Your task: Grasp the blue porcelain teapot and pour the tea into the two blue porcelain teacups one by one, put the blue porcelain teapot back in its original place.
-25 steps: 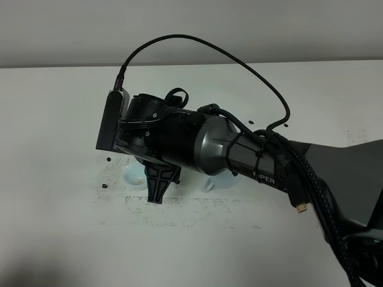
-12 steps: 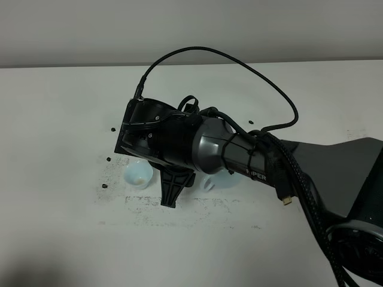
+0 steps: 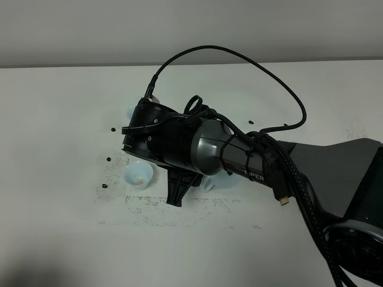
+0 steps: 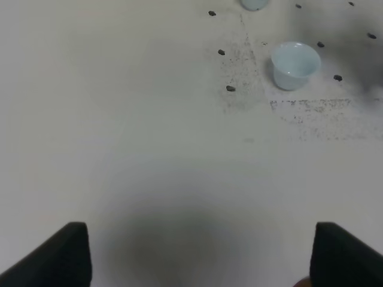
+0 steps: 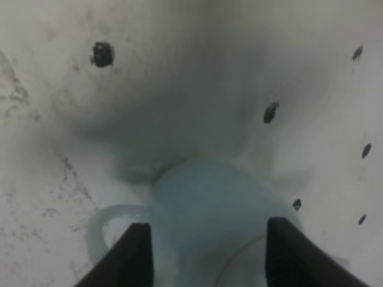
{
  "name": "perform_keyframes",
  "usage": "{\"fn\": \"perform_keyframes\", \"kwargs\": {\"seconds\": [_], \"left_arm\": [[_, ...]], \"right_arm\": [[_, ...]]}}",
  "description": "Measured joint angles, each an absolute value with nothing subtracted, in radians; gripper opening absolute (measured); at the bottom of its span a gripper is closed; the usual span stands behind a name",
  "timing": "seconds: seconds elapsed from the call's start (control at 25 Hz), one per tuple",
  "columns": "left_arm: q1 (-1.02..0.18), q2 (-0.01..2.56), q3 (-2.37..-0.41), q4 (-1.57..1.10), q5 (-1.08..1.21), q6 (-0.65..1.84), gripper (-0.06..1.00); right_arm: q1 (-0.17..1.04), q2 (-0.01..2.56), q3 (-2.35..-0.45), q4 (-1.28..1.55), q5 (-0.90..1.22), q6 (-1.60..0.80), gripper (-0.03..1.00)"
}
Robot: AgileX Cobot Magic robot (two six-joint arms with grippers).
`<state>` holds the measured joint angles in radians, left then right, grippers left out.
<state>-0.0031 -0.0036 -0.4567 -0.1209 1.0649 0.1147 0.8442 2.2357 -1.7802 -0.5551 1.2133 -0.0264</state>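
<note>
Right wrist view shows me the right gripper [image 5: 209, 222] open at the blue porcelain teapot [image 5: 203, 191], which is near a teacup [image 3: 137, 174], while my left gripper [image 4: 201, 226] hangs with fingers apart.

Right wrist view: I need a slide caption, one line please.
Right gripper open over the pale-blue teapot, speckled white table behind.
</note>
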Motion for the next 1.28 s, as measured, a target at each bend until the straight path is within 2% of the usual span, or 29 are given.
{"fn": "perform_keyframes", "kwargs": {"seconds": [1.28], "left_arm": [[-0.003, -0.004, -0.457, -0.121, 1.065, 0.115, 0.75]], "right_arm": [[0.845, 2.236, -1.78, -0.489, 1.216, 0.084, 0.45]]}}
